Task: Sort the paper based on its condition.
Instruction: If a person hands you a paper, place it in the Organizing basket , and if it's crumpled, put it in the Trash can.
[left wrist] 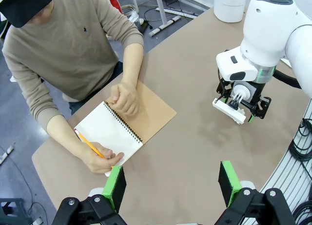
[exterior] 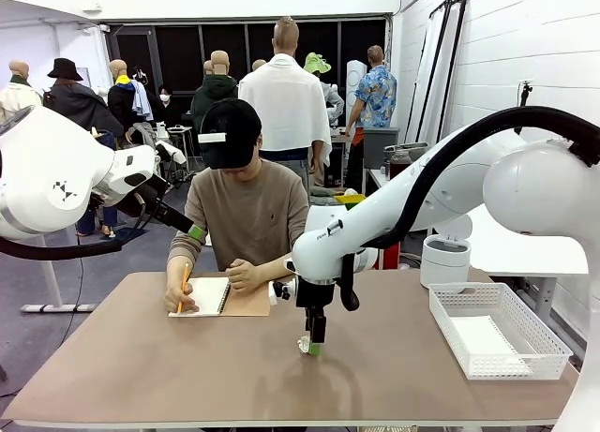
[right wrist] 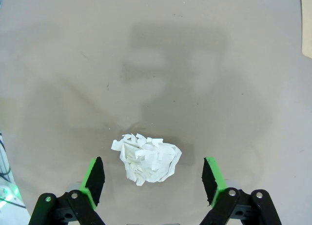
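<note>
Green pads of the right gripper [right wrist: 152,180] stand wide apart, with a crumpled paper ball [right wrist: 146,158] lying between them on the brown table [right wrist: 204,64]. The left gripper [left wrist: 173,183] is open too, above the person's notebook [left wrist: 108,132].

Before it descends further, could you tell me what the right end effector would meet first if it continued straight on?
Most likely the crumpled paper lying between the open right end effector fingers, then the table.

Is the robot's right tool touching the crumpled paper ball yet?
Apart. In the right wrist view, the crumpled paper ball lies on the table between the open right tool's green pads, with bare table showing on both sides.
</note>
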`<act>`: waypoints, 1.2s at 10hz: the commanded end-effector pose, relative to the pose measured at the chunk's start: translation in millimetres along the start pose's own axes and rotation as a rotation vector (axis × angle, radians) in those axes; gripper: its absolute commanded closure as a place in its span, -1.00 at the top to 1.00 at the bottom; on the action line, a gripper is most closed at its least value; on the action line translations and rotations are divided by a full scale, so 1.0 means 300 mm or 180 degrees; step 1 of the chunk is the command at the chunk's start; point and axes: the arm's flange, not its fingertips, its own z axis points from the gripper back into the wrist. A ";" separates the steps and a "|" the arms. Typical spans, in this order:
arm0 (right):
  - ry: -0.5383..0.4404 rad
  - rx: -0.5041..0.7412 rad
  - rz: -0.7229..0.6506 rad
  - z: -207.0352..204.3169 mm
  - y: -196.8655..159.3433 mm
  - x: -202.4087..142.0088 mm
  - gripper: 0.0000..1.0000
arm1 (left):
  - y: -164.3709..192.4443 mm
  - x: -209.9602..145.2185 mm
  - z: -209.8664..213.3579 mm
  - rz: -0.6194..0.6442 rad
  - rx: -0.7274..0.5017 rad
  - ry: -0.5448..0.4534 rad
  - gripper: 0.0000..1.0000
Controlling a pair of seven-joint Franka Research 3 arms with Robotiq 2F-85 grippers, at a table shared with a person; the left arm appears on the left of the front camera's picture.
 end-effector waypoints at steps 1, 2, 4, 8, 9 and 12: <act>0.0058 0.0027 0.0052 -0.002 -0.029 0.004 1.00 | 0.003 -0.003 0.001 0.0011 -0.0022 -0.0002 1.00; 0.0042 0.0018 0.0054 -0.003 -0.029 0.004 1.00 | 0.003 -0.003 0.001 0.0011 -0.0022 -0.0002 1.00; 0.0058 0.0083 0.0026 -0.008 -0.030 0.007 0.66 | 0.003 -0.003 0.001 0.0011 -0.0022 -0.0002 1.00; 0.0014 0.0145 0.0046 -0.013 -0.035 0.015 0.22 | 0.003 -0.003 0.001 0.0011 -0.0022 -0.0002 1.00; 0.0007 0.0167 0.0054 -0.014 -0.037 0.015 0.22 | 0.003 -0.003 0.001 0.0011 -0.0022 -0.0002 1.00; -0.0047 0.0172 0.0019 -0.008 -0.039 0.010 -0.78 | 0.003 -0.003 0.001 0.0011 -0.0022 -0.0002 1.00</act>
